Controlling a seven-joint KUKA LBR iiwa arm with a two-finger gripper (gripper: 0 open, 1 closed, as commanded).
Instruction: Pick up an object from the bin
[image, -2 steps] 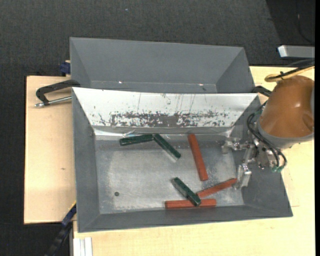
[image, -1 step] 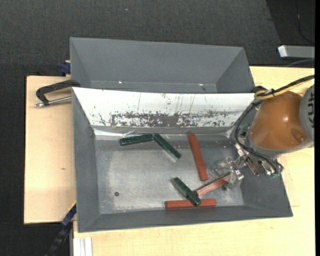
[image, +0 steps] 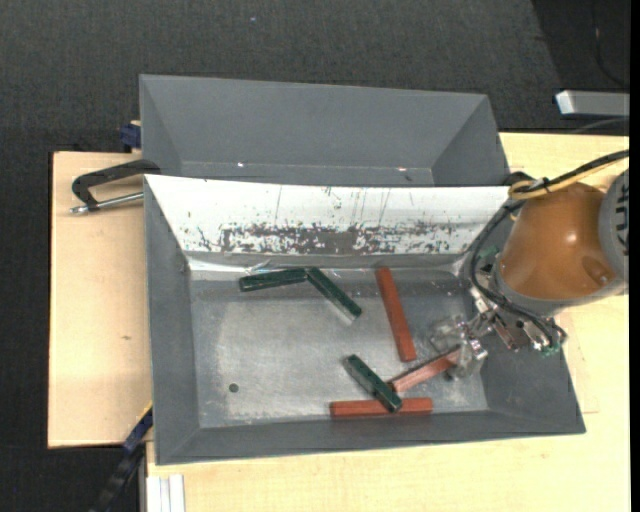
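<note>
Camera view puts the claw (image: 462, 352) at the right end of a slanted red stick (image: 420, 376) near the bin's (image: 170, 330) right wall, likely to grip it. Whether it is apart or clamped is unclear.

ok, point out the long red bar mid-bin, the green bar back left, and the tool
long red bar (image: 395, 312): camera view, mid-length.
back-left green bar (image: 273, 281): camera view, its middle.
tool (image: 463, 352): camera view, lower tip.
</note>
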